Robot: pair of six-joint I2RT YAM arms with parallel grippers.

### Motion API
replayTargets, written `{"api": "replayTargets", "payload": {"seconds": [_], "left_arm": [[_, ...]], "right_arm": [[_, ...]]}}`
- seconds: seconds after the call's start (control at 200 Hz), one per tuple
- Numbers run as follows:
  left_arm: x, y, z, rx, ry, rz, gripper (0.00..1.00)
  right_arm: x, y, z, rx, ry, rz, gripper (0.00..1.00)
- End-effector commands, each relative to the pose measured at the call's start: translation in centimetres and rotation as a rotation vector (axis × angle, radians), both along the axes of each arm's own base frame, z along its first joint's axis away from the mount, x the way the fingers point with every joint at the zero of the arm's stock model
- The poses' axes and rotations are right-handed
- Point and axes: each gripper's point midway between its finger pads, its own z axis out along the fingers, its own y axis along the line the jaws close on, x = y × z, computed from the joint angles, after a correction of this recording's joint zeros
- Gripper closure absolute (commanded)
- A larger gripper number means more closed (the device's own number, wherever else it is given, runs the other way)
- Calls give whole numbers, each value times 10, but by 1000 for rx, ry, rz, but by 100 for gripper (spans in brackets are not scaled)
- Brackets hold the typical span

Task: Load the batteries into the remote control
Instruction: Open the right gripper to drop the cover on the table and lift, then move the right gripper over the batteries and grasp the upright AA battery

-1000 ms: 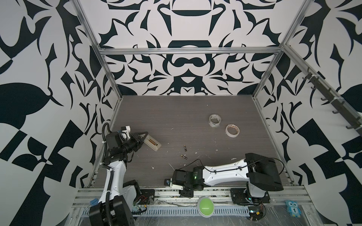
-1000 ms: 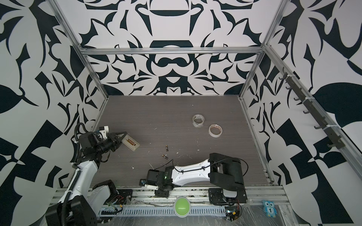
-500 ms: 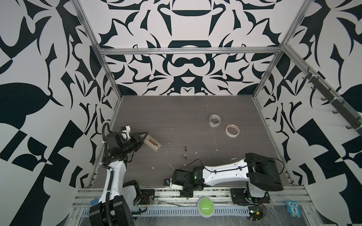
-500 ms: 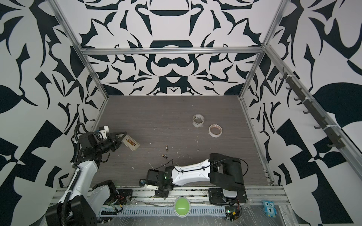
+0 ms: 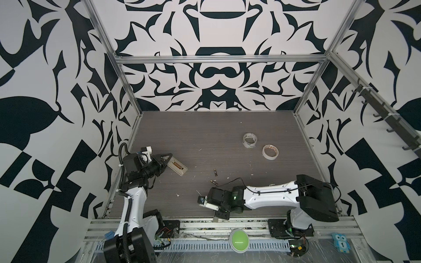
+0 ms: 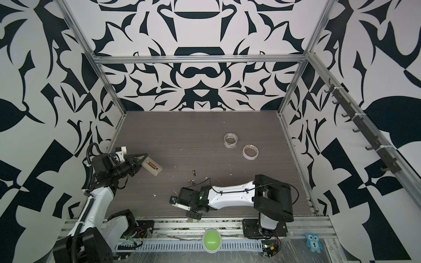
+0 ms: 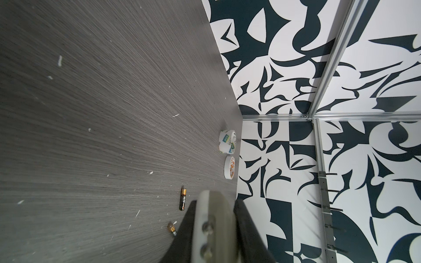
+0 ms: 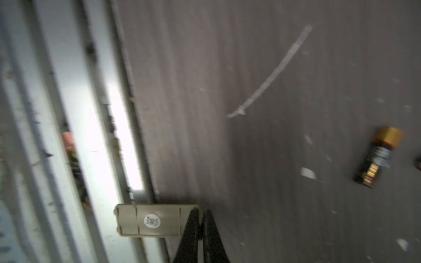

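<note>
— Pincers, left to right: what grips what?
— Left pincer (image 5: 167, 162) clamps one end of the remote control (image 5: 178, 168). The rest juts out past its tips, with the recess facing up.
— And the batteries (image 5: 215, 172)?
— Both lie loose on the table (image 5: 205, 136), well beyond that pincer, touching neither.
— The right pincer (image 8: 201, 224)?
— Pressed together, pinching the edge of a beige cover plate (image 8: 150, 220).

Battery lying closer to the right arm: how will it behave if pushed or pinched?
The battery is a small cylinder lying on its side on the flat table, so a sideways push will probably roll it. Its round casing may slip out of a pinch unless it is gripped squarely. It looks rigid, so it is unlikely to bend.
</note>
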Motion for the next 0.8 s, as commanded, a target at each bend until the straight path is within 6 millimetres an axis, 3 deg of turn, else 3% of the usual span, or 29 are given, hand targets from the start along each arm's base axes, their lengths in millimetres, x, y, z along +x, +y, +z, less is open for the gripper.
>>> {"api": "replayTargets", "payload": {"seconds": [0.0, 0.1, 0.255, 0.475, 0.605, 0.71, 0.795], "left_arm": [[-1, -7, 9, -41, -47, -42, 100], [-2, -15, 14, -55, -62, -75, 100], [-5, -21, 20, -46, -85, -95, 100], [-3, -24, 23, -60, -100, -108, 100], [-6, -28, 25, -56, -110, -122, 100], [-10, -36, 26, -50, -118, -147, 100], [-14, -41, 25, -29, -123, -154, 100]], "right_arm": [[39, -20, 11, -7, -59, -116, 100], [62, -31, 13, -7, -56, -195, 100], [77, -37, 17, -8, -46, -252, 99], [97, -46, 25, -49, -92, -284, 74], [105, -38, 47, -9, -133, -281, 57], [110, -24, 62, 25, -134, -269, 52], [113, -7, 61, 50, -107, -249, 52]]}}
